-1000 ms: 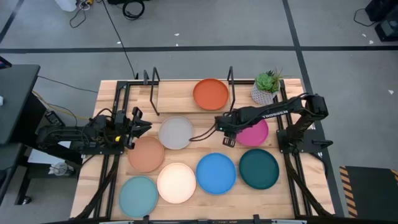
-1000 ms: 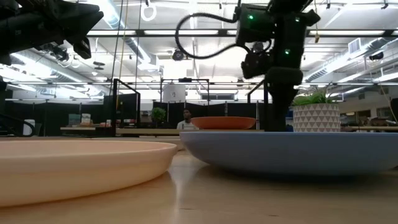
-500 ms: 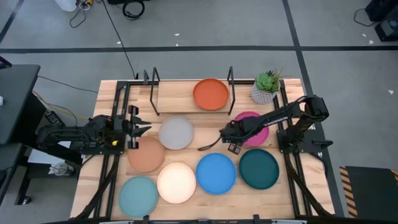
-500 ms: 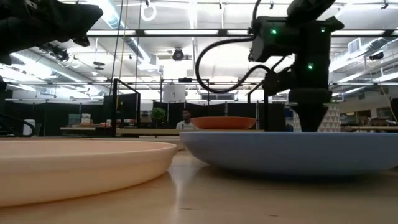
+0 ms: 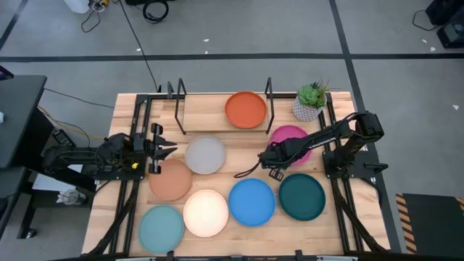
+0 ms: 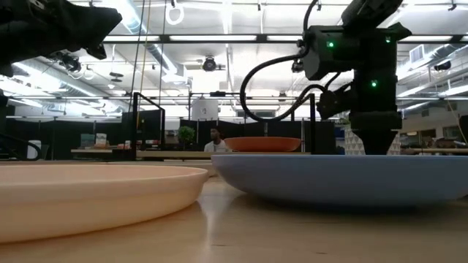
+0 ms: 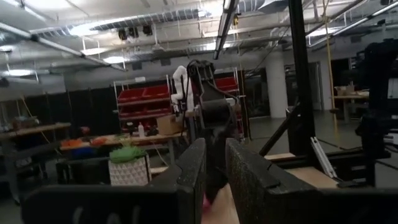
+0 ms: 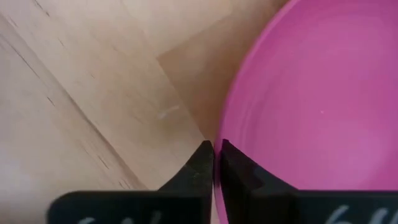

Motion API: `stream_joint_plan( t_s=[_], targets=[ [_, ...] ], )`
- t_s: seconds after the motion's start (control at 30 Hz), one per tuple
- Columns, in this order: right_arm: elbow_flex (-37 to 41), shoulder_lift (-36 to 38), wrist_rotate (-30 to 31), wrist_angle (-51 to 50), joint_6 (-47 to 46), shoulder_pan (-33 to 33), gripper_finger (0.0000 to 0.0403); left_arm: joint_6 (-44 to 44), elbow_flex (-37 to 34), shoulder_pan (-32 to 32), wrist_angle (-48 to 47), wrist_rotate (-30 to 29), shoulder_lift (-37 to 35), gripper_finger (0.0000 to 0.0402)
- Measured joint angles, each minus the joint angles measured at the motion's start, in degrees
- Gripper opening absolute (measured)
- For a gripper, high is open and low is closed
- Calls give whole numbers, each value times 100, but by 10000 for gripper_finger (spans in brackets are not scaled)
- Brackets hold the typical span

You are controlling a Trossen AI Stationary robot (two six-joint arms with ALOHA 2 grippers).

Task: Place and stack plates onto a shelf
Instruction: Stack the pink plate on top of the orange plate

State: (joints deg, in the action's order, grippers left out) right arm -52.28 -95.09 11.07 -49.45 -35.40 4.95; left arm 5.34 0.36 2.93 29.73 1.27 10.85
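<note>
The magenta plate [image 5: 293, 143] lies flat on the table, right of centre, with my right gripper [image 5: 267, 156] shut on its left rim. The orange plate [image 5: 245, 109] rests on the shelf's board [image 5: 206, 110]. The grey [image 5: 205, 154], terracotta [image 5: 171, 180], cream [image 5: 206, 212], blue [image 5: 251, 201], dark teal [image 5: 301, 196] and light teal [image 5: 161, 228] plates lie flat on the table. My left gripper [image 5: 161, 147] hovers at the table's left, by the terracotta plate, open with nothing between its fingers [image 7: 214, 171]. My right gripper pinches the magenta plate's rim [image 8: 219, 134] on the side toward the table's left, one finger inside the plate and one outside. The fingers [image 8: 200, 163] come from above, pointing down, and lie across the rim. The plate appears to lie on the table.
A potted plant [image 5: 310, 103] stands at the far right, beside the shelf's black wire end frame [image 5: 269, 98]. In the low view the blue plate [image 6: 344, 179] hides the right gripper's fingertips. The plates near the front edge lie close together.
My right gripper has moved from near the table's middle toward the near edge and down to the magenta plate's left rim, and has shut on it. The plate has shifted slightly toward the shelf.
</note>
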Motion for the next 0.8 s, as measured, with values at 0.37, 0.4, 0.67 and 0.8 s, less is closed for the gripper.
stream_joint_plan(
  t_s=[0.37,0.4,0.67,0.8],
  targets=[
    [-774,0,-435,-259,646,182,21,-22,0,-1,-262,-1,-2,69],
    [-854,0,-487,-284,796,233,19,-19,1,0,-262,-2,-2,69],
    [-1543,0,-164,-213,1912,689,20,-15,0,-1,-253,-2,-2,69],
    [-1878,0,2,-133,2461,888,18,-15,0,0,-253,-1,-2,69]
  ],
)
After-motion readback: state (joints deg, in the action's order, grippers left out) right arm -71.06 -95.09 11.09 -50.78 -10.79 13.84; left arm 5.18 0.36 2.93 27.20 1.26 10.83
